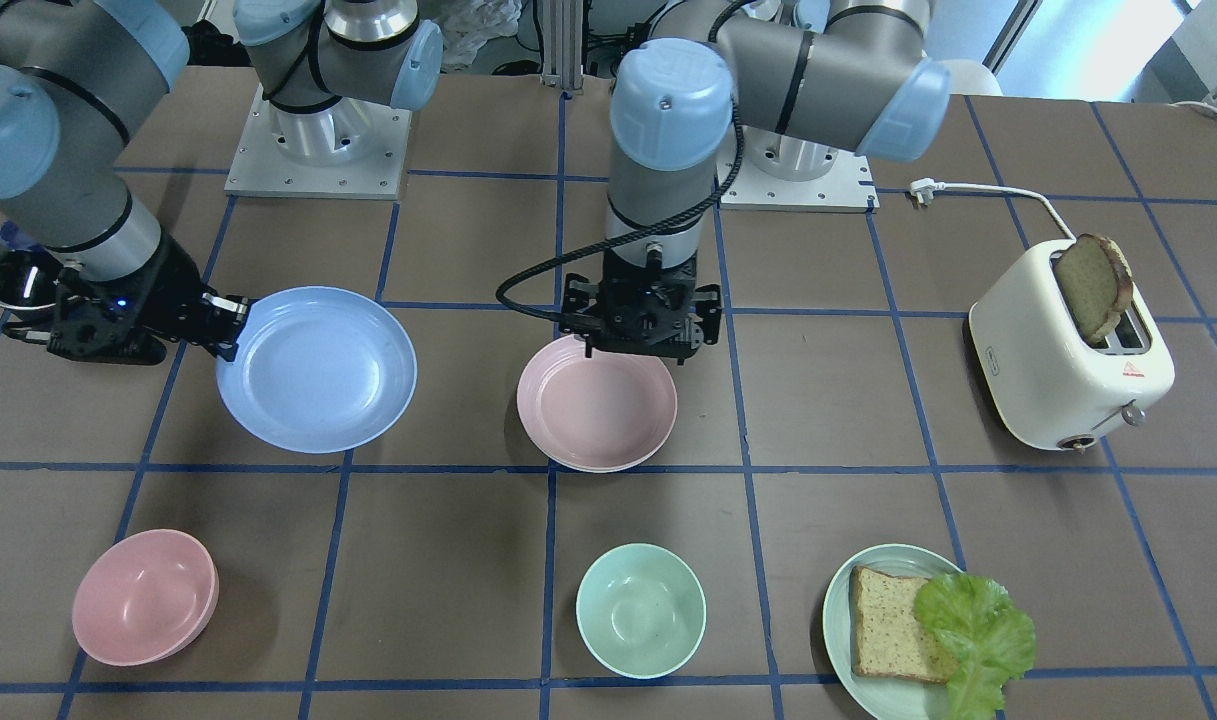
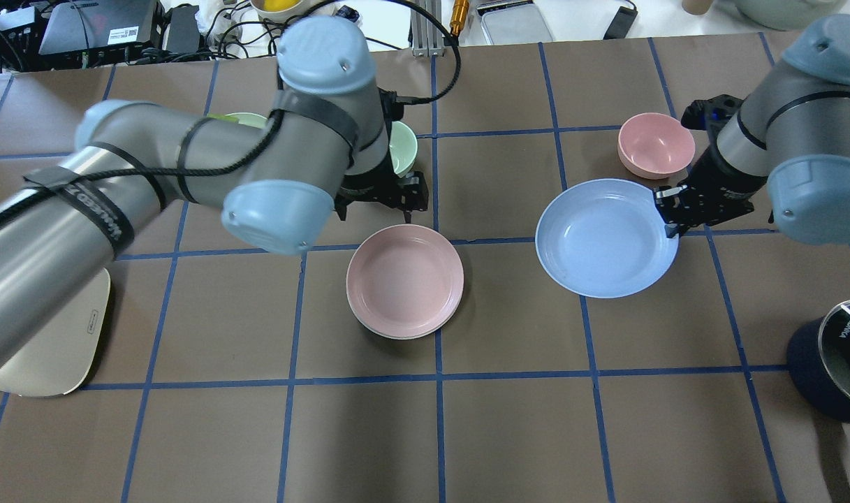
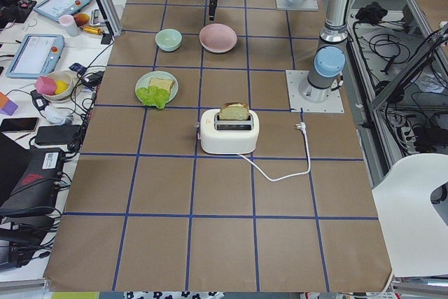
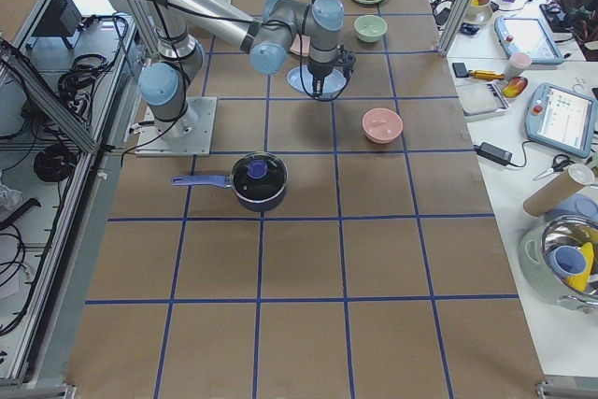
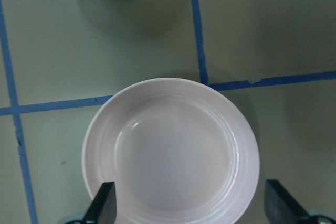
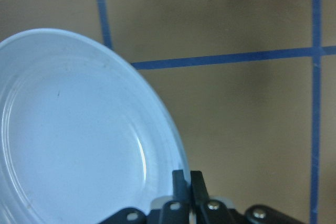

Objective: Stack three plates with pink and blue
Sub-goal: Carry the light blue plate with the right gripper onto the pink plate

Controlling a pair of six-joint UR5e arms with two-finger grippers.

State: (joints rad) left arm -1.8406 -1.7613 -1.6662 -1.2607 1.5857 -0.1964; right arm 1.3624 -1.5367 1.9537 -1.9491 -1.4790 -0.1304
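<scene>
The pastel pink plate (image 1: 596,402) lies at the table's middle, also in the overhead view (image 2: 405,279) and the left wrist view (image 5: 170,150). A paler rim shows just under its edge (image 2: 386,333); the cream-white plate is otherwise hidden. My left gripper (image 1: 633,335) hangs open and empty over the pink plate's robot-side edge, its fingers (image 5: 107,203) spread wide. My right gripper (image 1: 230,325) is shut on the rim of the light blue plate (image 1: 318,368), seen also in the overhead view (image 2: 606,237) and the right wrist view (image 6: 79,135). The blue plate is about one plate-width from the pink one.
A pink bowl (image 1: 146,597) and a mint bowl (image 1: 641,610) stand on the operators' side. A pale green plate (image 1: 868,680) holds bread and lettuce. A white toaster (image 1: 1068,350) with bread stands on my left. A dark pot (image 2: 840,363) stands behind my right arm.
</scene>
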